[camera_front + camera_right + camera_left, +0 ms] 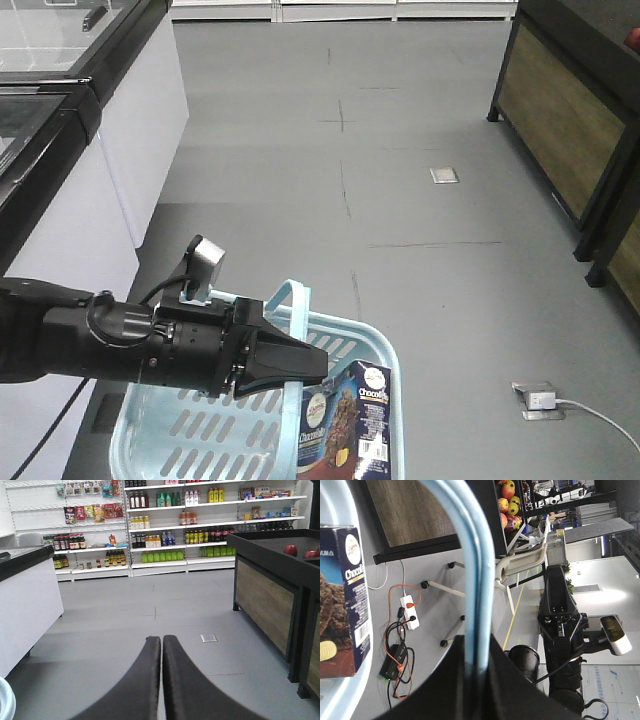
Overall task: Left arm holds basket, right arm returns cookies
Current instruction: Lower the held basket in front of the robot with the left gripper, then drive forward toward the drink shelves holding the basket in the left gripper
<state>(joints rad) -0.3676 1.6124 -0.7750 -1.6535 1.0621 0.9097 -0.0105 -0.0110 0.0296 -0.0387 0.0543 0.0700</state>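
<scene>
Grey shop floor (420, 260). White freezer cabinet (120, 150) on the left, dark wood-panelled display stand (560, 120) on the right. The front view has the left arm (120, 345) reaching in low from the left. Its left gripper (315, 365) sits over the middle of the light blue basket (385, 345), just by the curved handle (290, 295). The cookies (345, 420) stand upright inside the basket at its right end, "Chocofab" face toward the camera. A wall plug with a white lead (540, 400) lies on the floor to the right, well apart from the basket. Only the left wrist view shows the grip itself: the black fingers (515, 685) are clamped on the handle (480, 570), which runs straight up out of them. That view also catches the cookies (342, 595) by barcode and logo at the left edge, inside the basket rim (337, 510). Beyond are a white power strip with orange cable (409, 612), a crate of apples (507, 497) and the right arm (560, 610) off to the side, apart from the basket. The right wrist view alone shows the right gripper (161, 641): tips pressed together, nothing between them, aimed down the aisle at stocked bottle shelves (165, 530). A sliver of pale basket rim (5, 705) sits at its lower left corner. Red apples (291, 550) lie on the stand to the right.
</scene>
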